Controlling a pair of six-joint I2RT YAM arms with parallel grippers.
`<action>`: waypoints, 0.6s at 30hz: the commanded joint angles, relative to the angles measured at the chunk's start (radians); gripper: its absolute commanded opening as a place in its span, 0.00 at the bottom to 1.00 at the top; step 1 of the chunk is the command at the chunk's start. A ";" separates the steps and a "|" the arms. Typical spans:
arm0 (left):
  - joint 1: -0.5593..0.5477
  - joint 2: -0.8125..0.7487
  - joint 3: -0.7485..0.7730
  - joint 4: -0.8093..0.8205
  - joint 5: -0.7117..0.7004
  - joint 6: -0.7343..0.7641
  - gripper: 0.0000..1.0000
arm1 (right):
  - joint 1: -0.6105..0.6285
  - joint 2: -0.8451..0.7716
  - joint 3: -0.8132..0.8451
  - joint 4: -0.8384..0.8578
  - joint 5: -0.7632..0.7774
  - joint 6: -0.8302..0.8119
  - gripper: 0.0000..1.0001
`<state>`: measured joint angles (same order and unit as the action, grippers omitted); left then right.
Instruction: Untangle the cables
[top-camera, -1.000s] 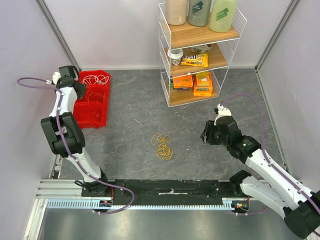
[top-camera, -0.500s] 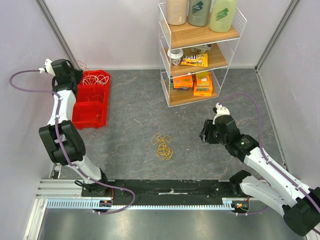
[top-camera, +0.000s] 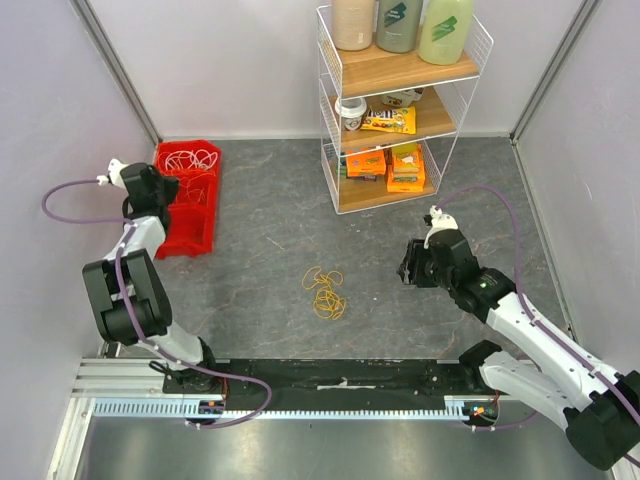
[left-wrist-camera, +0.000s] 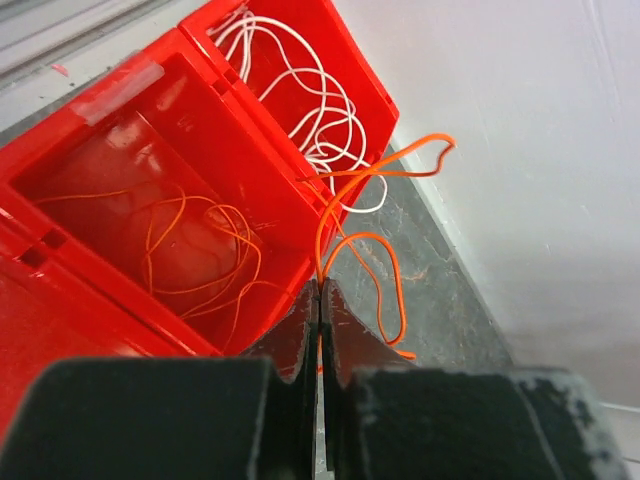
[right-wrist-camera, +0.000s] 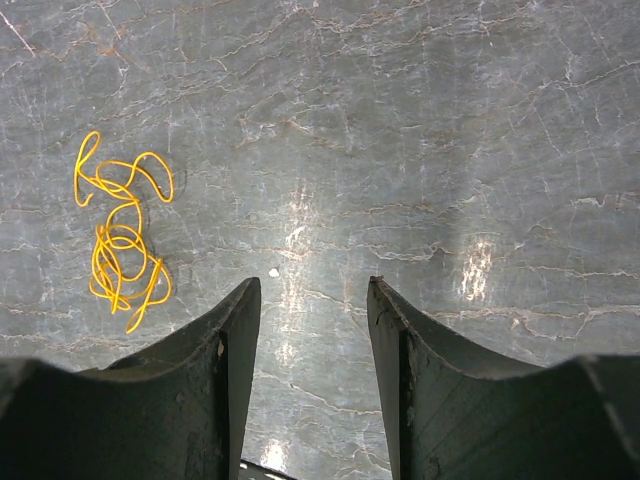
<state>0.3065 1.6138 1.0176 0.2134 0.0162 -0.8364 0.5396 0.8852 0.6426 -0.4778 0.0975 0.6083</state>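
Grey marbled table (top-camera: 270, 220) between pale lilac walls, wire rack (top-camera: 400, 100) of bottles and packets at the far side. Item one: red bin (top-camera: 190, 235) at the far left, divided into compartments, with white cables (left-wrist-camera: 300, 90) coiled in the far one and loose orange strands (left-wrist-camera: 200, 250) in the next. Item two: left gripper (left-wrist-camera: 320, 300), jaws pinched fully together on an orange cable (left-wrist-camera: 365, 235) whose loops hang past the bin's corner over the bare table near the wall; whether they touch the table cannot be told. Item three: yellow cable (top-camera: 325, 293), a small tangle lying alone mid-table. Item four: right gripper (right-wrist-camera: 310, 300), jaws about half apart and empty, poised above the table to the right of that tangle. Step in hand, by judgement — filing the orange cable with its like. To do it well, the left gripper should centre over the orange compartment and come low before letting go, so no loop drapes the rim or snags the white coils.
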 joint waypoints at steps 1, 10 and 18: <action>0.011 -0.100 -0.016 0.058 -0.114 0.057 0.02 | 0.002 -0.006 0.012 0.036 -0.022 -0.013 0.54; 0.017 -0.141 0.025 -0.273 -0.277 -0.079 0.02 | 0.002 -0.025 -0.006 0.039 -0.028 -0.004 0.55; 0.019 -0.049 0.114 -0.353 -0.210 -0.135 0.02 | 0.002 -0.026 -0.008 0.038 -0.032 -0.001 0.54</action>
<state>0.3195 1.5074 1.0382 -0.0620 -0.1986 -0.9089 0.5396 0.8722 0.6418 -0.4664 0.0753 0.6090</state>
